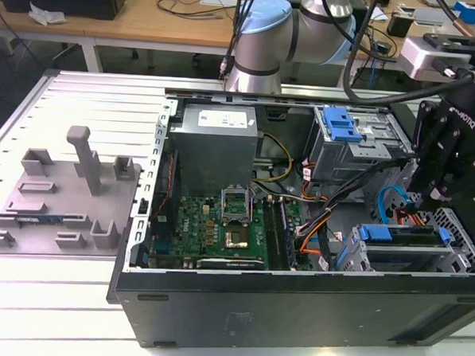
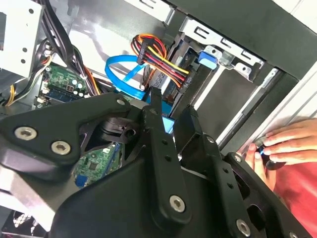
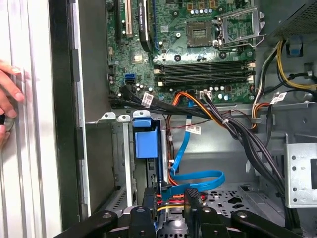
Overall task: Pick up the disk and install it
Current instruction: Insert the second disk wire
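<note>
Now — gripper (image 2: 168,119): matte black fingers parted, empty; over blue-framed disk (image 1: 400,234) in cage

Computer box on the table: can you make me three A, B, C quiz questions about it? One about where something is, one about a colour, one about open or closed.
1. Where is the grey stand?
A) inside the computer case
B) on the table, at the exterior view's left of the case
C) on top of the arm

2. What colour is the flat looping cable?
A) blue
B) green
C) white

3. How is the computer case?
A) shut all round
B) lying down with its side open
C) standing upright with its lid on

Answers:
1 B: the stand rests on the table, outside the case.
2 A: the loop is bright blue in both wrist views.
3 B: the motherboard shows from above.
</note>
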You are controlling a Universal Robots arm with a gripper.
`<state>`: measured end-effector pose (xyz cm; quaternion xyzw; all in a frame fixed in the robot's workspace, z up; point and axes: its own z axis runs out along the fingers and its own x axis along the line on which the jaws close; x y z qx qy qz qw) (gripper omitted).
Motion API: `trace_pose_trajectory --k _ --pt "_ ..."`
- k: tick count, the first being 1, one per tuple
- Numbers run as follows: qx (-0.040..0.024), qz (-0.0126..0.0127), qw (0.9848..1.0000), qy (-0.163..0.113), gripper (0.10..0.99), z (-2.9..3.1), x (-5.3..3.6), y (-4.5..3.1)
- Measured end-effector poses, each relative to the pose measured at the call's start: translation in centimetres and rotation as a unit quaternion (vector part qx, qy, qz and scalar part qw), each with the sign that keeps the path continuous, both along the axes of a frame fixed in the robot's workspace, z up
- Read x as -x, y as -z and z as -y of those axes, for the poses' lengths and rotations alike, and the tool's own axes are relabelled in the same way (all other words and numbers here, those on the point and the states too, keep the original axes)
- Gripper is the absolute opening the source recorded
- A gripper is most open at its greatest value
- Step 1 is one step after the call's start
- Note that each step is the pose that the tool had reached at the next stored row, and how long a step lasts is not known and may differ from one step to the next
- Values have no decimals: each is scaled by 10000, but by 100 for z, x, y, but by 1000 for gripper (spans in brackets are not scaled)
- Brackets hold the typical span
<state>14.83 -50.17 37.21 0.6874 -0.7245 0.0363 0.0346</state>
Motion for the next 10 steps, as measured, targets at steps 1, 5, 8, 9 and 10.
trace_pose_trajectory --k 1,5,8,9,10 --pt "-1 0 10000 -1 376 10 0 1" --pt "0 0 10000 6 376 60 1 17" --pt "-24 0 10000 9 376 61 1 26" --pt "-44 0 10000 8 376 61 1 30" --pt "-64 0 10000 9 376 61 1 33"
